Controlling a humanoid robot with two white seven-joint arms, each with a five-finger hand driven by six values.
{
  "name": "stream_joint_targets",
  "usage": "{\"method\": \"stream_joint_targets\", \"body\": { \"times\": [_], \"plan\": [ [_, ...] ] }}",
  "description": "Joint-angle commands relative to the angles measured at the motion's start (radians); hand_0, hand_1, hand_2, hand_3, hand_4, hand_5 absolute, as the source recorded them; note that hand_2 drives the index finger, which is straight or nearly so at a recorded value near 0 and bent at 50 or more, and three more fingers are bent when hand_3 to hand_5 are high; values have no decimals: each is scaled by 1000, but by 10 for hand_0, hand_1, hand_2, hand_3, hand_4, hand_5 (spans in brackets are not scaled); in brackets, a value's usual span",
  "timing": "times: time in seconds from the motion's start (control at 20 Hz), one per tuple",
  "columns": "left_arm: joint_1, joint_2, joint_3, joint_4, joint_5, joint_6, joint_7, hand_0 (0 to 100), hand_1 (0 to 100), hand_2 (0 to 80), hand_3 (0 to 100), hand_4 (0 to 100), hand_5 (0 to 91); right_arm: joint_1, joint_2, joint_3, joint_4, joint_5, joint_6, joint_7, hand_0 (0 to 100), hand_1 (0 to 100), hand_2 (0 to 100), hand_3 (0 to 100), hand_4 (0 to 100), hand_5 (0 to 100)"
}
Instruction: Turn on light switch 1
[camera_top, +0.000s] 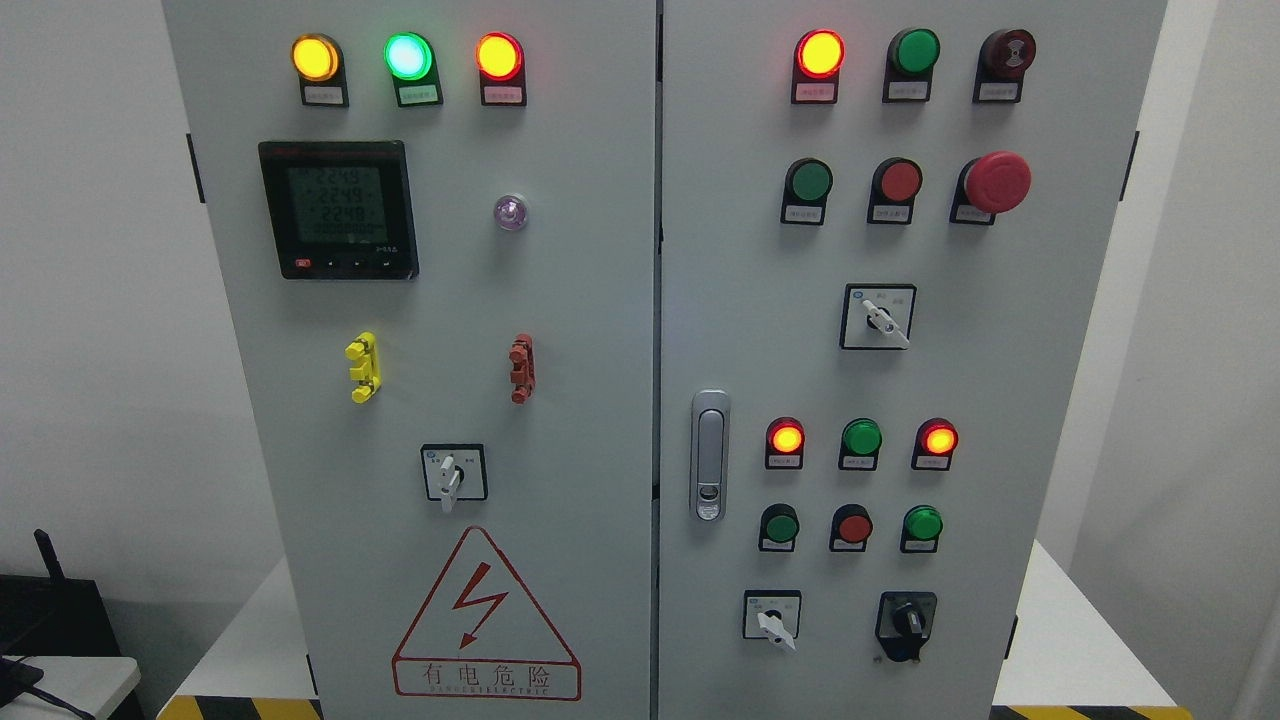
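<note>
A grey electrical cabinet (600, 300) with two doors fills the head view. Its right door carries rows of push buttons: a green one (809, 181) and a red one (899, 181) in the upper row, and a green (780, 526), a red (853, 526) and another green button (922, 523) lower down. Indicator lamps (786, 438) glow red above the lower buttons. Rotary selector switches sit at the upper right (879, 317), lower right (772, 616) and on the left door (452, 473). Neither hand nor arm shows. I cannot tell which control is switch 1.
A red mushroom emergency stop (996, 182) sticks out at the upper right. A door handle (709, 455) is beside the centre seam. The left door has a digital meter (338, 209), lit lamps (409, 56) and a warning triangle (485, 615). A black device (45, 610) stands at the lower left.
</note>
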Motion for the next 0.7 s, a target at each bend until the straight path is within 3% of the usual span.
{"method": "stream_joint_targets", "body": {
  "times": [0.0, 0.15, 0.35, 0.5, 0.65],
  "plan": [
    [-29, 2, -151, -214, -50, 3, 48, 418, 0, 270, 432, 539, 277, 1, 1, 17, 0, -25, 0, 0, 120, 389, 0, 0, 0, 0],
    [-35, 1, -226, -233, -97, 3, 102, 404, 0, 276, 439, 549, 281, -1, 1, 17, 0, -25, 0, 0, 120, 389, 0, 0, 0, 0],
    [-78, -10, -310, -247, -122, 5, 113, 401, 0, 301, 451, 562, 291, -1, -1, 17, 0, -25, 0, 0, 120, 389, 0, 0, 0, 0],
    [-105, -41, -376, -247, -140, 8, 124, 406, 0, 332, 482, 609, 372, -1, 0, 17, 0, -25, 0, 0, 120, 389, 0, 0, 0, 0],
    [-126, -47, -430, -244, -141, 29, 169, 373, 0, 344, 507, 636, 439, 1, -1, 17, 0, -25, 0, 0, 120, 389, 0, 0, 0, 0]
  ]
}}
